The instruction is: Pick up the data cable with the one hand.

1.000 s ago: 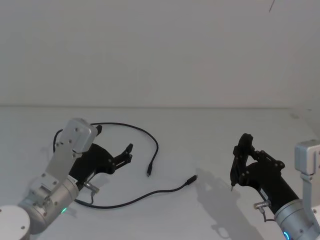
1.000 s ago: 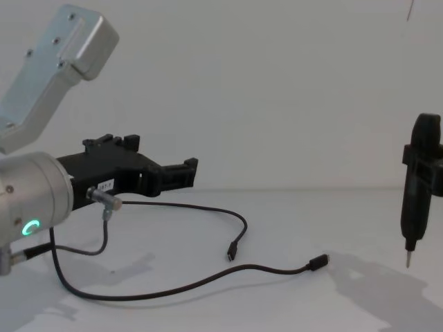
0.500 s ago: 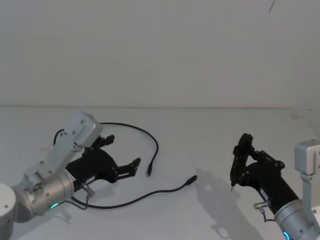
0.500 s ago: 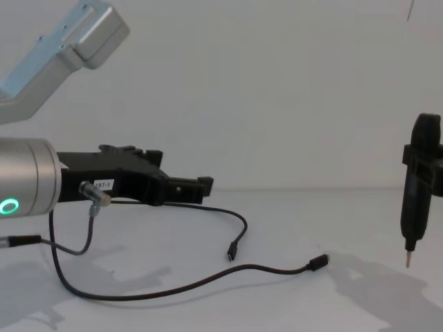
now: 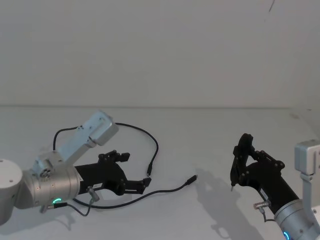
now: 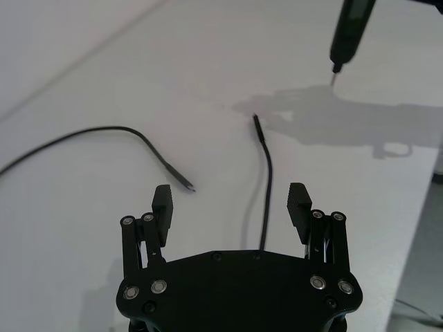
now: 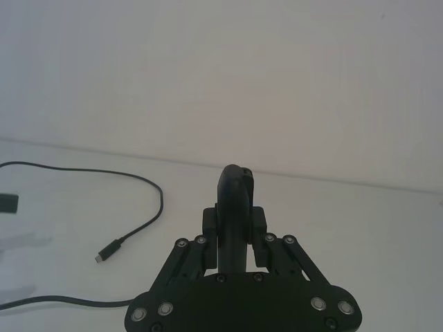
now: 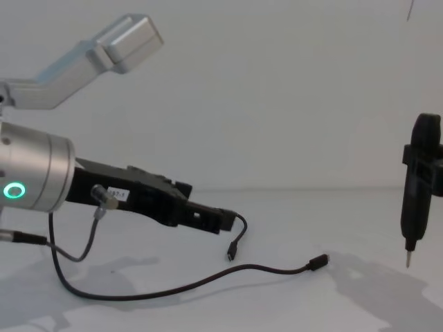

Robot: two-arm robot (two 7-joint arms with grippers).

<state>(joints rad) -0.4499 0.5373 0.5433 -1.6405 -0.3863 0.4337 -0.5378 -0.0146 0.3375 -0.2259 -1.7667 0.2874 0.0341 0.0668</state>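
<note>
The data cable [image 5: 156, 145] lies loose on the white table, a thin black cord looping from the left. One plug [image 5: 148, 172] rests near the middle, the other plug [image 5: 192, 179] further right. My left gripper [image 5: 141, 183] is tilted down over the cable's lower stretch [image 8: 208, 279] and stands open. In the left wrist view the cable [image 6: 267, 181] runs out from between the two fingers of the left gripper [image 6: 230, 203]. My right gripper [image 5: 243, 160] hovers at the right, shut on a black pen-shaped tool [image 8: 414, 200] pointing down.
The table [image 5: 210, 130] is plain white with a pale wall behind it. A short grey wire with a silver connector [image 8: 97, 207] hangs from my left wrist. The pen tool's tip [image 6: 333, 68] hangs a short way beyond the cable's right plug [image 6: 256, 120].
My left gripper has moved forward and to the right and tipped lower, ending over the cable's lower stretch. The right arm and the cable have not moved.
</note>
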